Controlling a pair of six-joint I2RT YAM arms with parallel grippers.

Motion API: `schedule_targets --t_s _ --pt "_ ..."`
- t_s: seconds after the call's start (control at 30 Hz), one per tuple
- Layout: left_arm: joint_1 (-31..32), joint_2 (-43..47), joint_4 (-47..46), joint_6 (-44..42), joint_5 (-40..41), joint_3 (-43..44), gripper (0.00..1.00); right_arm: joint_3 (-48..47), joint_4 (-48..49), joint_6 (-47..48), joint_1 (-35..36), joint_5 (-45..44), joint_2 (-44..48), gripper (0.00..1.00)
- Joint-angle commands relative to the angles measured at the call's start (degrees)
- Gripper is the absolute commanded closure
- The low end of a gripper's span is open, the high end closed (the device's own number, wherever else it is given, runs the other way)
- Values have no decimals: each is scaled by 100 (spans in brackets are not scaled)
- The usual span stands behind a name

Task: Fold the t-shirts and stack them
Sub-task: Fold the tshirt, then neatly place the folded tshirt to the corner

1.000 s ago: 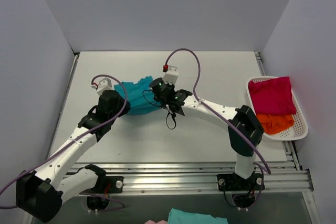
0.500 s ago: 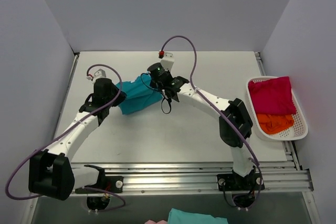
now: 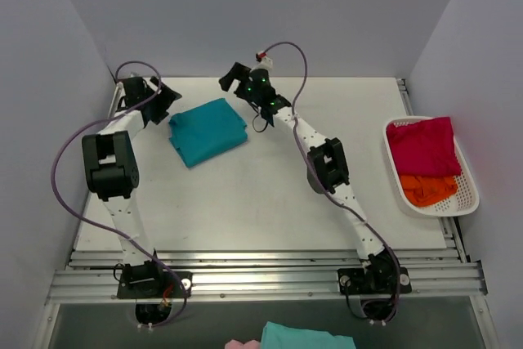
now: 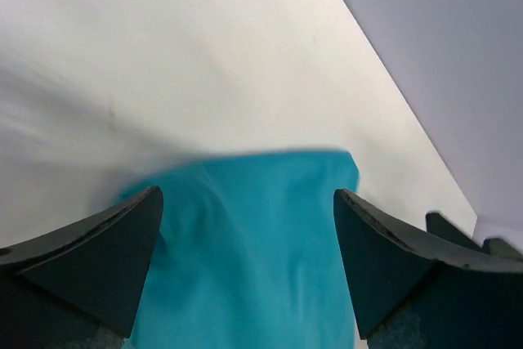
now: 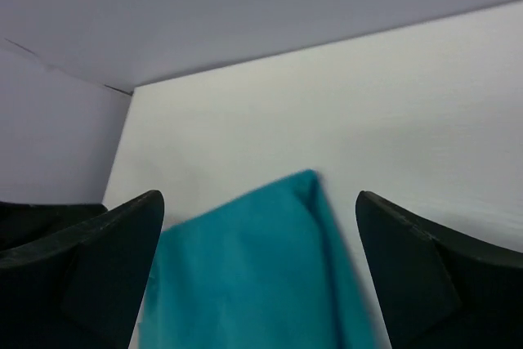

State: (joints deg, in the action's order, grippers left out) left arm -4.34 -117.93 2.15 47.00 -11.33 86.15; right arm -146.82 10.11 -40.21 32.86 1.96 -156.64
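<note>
Now find folded teal-blue cloth t-shirt (image 3: 207, 131) flat on white counter (image 3: 270, 202), between left gripper (image 3: 163, 97) and right gripper (image 3: 228, 79), both spread wide, holding nothing. Spot crimson-pink t-shirt (image 3: 423, 147) and orange t-shirt (image 3: 426, 191) in white slatted plastic basket (image 3: 445, 212), far right; reckon right gripper nearer.

Teal t-shirt (image 4: 253, 251) ran off the bottom edge in both wrist views, outline smeared by blur. In top view, orange t-shirt (image 3: 426, 192) lay partly hidden under crimson t-shirt (image 3: 422, 149); 2nd teal cloth (image 3: 304, 338) was cut by bottom edge.
</note>
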Motion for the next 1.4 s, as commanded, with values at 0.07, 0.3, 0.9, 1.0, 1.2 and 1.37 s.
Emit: schedule_targets --t_s 0.07,0.3,0.9,1.0,1.2,1.37 --pt "-427 -839 -100 204 -1029 1177 6 1801 2546 -297 -605 1150 991 0" --pt "-480 568 -269 -138 -177 -122 6 4212 2804 276 -667 833 2795 0" --pt "301 2397 268 -438 702 -3015 5 6560 55 478 -658 -1363 5371 0" --pt "372 2275 75 -324 738 -3130 4 6797 -236 584 -667 -1759 5828 0" --pt "803 1686 -119 -139 949 -3034 2 7097 -220 654 -781 -1918 6619 0" --pt "882 1238 -337 -16 1081 -2832 6 7212 -316 689 -1001 -1883 6997 0"
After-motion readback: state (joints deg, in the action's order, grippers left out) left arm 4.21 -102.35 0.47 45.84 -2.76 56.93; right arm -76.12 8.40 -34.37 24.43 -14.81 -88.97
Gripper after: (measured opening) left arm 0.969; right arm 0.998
